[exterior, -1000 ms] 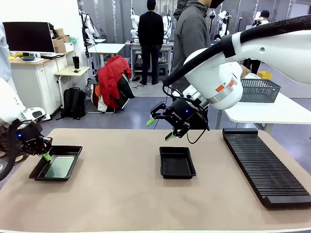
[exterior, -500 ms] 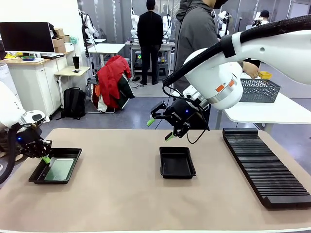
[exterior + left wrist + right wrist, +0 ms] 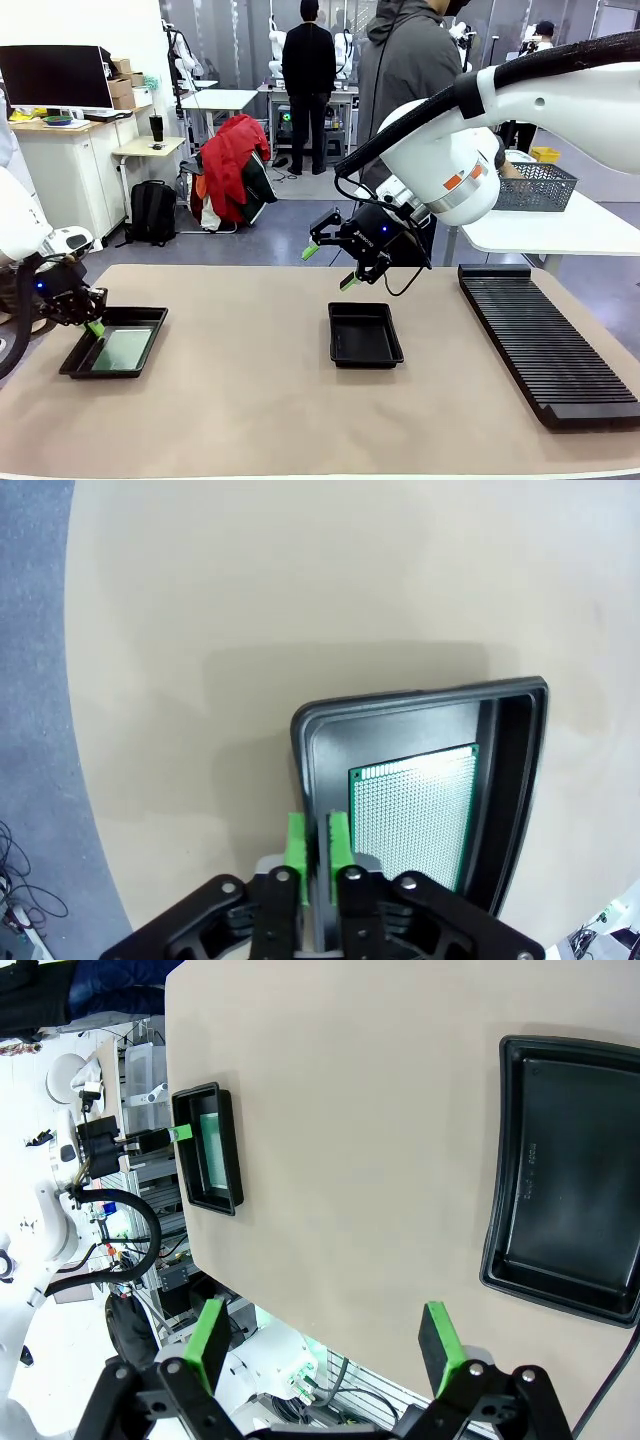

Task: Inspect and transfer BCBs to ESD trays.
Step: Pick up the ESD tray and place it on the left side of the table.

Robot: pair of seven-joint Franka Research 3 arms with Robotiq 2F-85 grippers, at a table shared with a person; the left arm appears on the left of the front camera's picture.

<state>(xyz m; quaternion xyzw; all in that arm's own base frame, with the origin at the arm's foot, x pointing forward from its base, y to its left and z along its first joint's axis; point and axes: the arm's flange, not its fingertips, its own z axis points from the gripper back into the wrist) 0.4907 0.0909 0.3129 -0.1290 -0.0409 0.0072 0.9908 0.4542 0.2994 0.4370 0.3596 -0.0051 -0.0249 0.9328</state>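
- Left end effector [image 3: 318,835]: its two green pads stand close together astride the side wall of the left ESD tray [image 3: 420,693], a shallow black rectangular plastic tray with a flared rim. One pad is outside the wall and one inside. Whether the pads are clenched on the wall or just released cannot be told.
- The BCB [image 3: 415,815], a thin flat green perforated rectangular board, lies flat on this tray's floor. Its long edge is just beside the inner pad, and a bare black strip separates it from the far wall.
- Right end effector [image 3: 323,1310]: released, pads spread wide, grasping nothing. It hovers above the far rim of the middle ESD tray [image 3: 560,1045], a second shallow black plastic tray with a bare floor.
- Edges and room: the left ESD tray sits close to the left edge of the tan tabletop [image 3: 250,400], with grey floor just beyond. A broad bare stretch lies between the two trays. The long black ribbed slotted rack [image 3: 545,345] runs along the right side, well apart from the middle ESD tray.
- Writing: small raised lettering on the middle ESD tray's floor and white print on the right end effector's body are too small to read.
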